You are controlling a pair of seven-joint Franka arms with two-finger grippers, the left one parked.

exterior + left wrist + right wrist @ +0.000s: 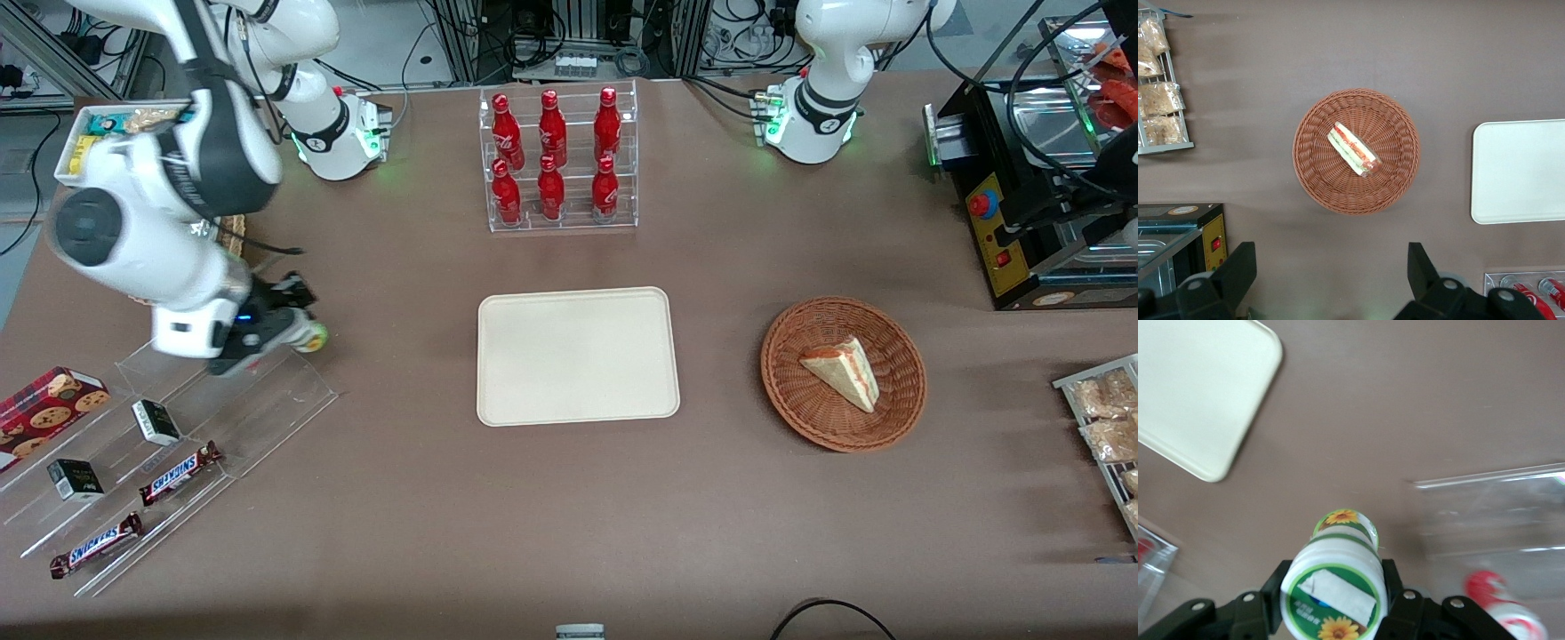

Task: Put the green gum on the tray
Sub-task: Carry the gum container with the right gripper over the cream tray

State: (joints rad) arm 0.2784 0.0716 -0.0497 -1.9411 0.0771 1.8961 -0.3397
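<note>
My right gripper (298, 331) hangs above the clear acrylic step shelf (169, 427) at the working arm's end of the table, shut on the green gum (312, 337). In the right wrist view the green gum (1336, 583) fills the space between the black fingers (1395, 587); its white lid carries a green ring and a sunflower mark, and it is lifted off the shelf. The tray (577, 355) lies flat and bare at the table's middle, some way toward the parked arm from my gripper. A corner of the tray (1201, 393) shows in the right wrist view.
A red-lidded bottle (1501, 607) stays on the clear shelf below my gripper. The shelf also holds Snickers bars (178, 471), small dark boxes (156, 421) and a cookie box (44, 404). A rack of red bottles (558, 160) stands farther back. A wicker basket (843, 373) holds a sandwich.
</note>
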